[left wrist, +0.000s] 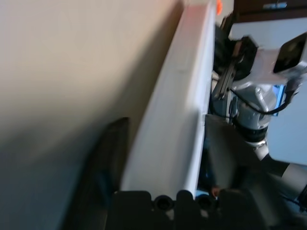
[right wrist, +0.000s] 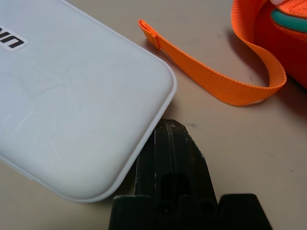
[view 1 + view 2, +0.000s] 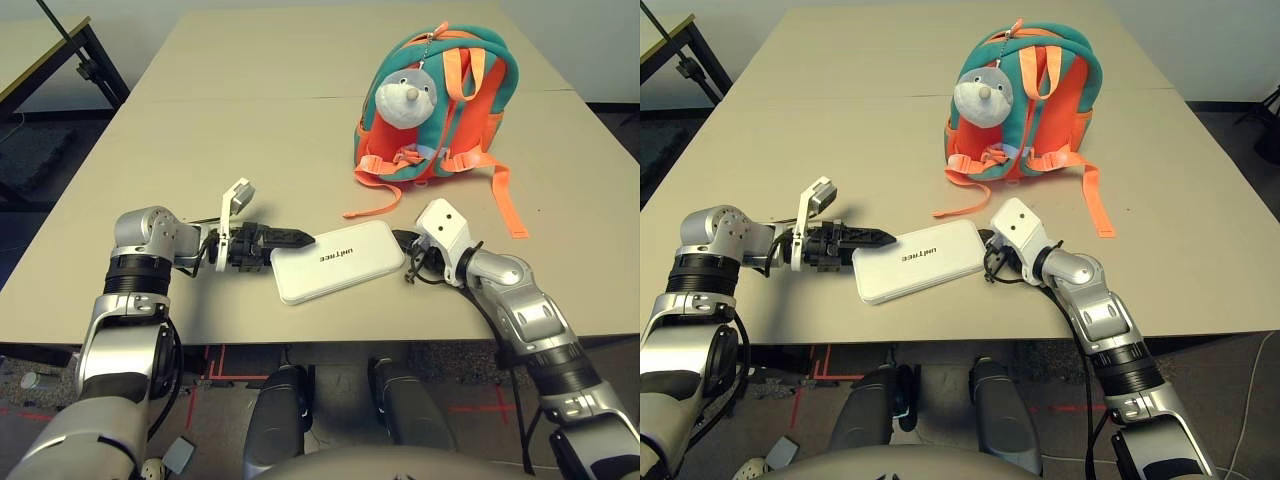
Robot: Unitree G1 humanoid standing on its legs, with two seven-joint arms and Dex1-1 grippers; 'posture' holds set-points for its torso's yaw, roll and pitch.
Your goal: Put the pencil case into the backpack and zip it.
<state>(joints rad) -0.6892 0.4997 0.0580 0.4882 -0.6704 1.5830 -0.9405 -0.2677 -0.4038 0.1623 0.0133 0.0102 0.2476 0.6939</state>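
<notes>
Case (image 3: 338, 260) lies flat on table (image 3: 250, 120) near edge, long axis left-right, btwn both grippers. L gripper (image 3: 290, 238) straddles its left end, fingers part-open, not clamped. R gripper (image 2: 170, 158) shut, touching right end. Backpack (image 3: 440, 105) far right.

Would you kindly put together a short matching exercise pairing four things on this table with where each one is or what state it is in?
Things:
1. pencil case
2. backpack
3. left gripper
4. right gripper

Places or states:
A. stands at the far side of the table, plush charm on its front
B. fingers shut, resting at the case's right end
C. lies flat near the table's front edge, between the two arms
D. fingers on either side of the case's left edge

Pairs: 1-C, 2-A, 3-D, 4-B
</notes>
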